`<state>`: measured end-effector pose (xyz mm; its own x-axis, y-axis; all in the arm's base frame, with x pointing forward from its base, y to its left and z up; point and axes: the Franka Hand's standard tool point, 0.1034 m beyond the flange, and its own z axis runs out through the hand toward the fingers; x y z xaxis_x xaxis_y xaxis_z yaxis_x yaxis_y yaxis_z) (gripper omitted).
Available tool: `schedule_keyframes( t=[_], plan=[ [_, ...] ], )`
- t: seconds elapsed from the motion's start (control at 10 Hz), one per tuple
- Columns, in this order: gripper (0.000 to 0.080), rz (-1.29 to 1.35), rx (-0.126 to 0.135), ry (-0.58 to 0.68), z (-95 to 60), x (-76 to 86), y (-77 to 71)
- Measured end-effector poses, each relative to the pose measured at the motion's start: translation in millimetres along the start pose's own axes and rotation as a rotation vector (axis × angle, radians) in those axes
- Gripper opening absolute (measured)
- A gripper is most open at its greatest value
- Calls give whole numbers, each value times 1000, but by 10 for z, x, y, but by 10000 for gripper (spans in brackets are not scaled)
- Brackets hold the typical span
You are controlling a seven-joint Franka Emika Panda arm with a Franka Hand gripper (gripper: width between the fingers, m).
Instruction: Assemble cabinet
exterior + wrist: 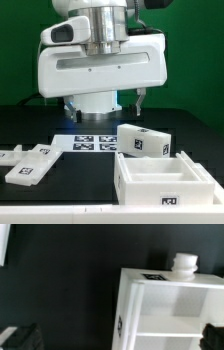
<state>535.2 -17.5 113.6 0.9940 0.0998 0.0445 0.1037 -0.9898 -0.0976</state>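
On the exterior view's left, flat white plastic cabinet panels [28, 165] lie on the black tabletop [70, 195], each with a black-and-white square tag facing up. Right of them, near the middle, the marker board [95, 141] lies flat in front of the robot's base. The pincer [107, 106] hangs above this middle stretch, clear of the tabletop. Its two dark fingers [73, 111] are spread wide apart and hold nothing.

Further right stands a small white plastic box piece [143, 143] with a tag on the side facing the camera. It is just behind the rear rim of an open white plastic cabinet box [165, 182], and the frames do not show whether the two touch. The cabinet box sits at the exterior view's lower right with its hollow side up and a tag on its front wall.

In the wrist view the cabinet box's inside shows a thin divider. One of its walls carries a tag, and a short white ribbed peg [185, 266] rises just past that wall. A dark finger sits at each lower corner of this view, well apart.
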Motion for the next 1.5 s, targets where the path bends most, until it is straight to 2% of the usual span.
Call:
schedule_keyframes(
  t=[0.1,0.3,0.4,0.5,0.7,1.0,1.4,1.5],
  plan=[
    [796,30,-8,-2,-21,-78,200],
    [796,-136,-11,3,110,-313,748],
    [796,-236,-8,12,140,-291,814],
    [796,-187,-5,14,133,-271,759],
    [796,-186,-5,11,146,-285,776],
    [796,-456,-2,-12,250,-409,953],
    [796,-472,0,-17,274,-430,964],
    [796,-506,3,-25,317,-469,1008]
  ],
)
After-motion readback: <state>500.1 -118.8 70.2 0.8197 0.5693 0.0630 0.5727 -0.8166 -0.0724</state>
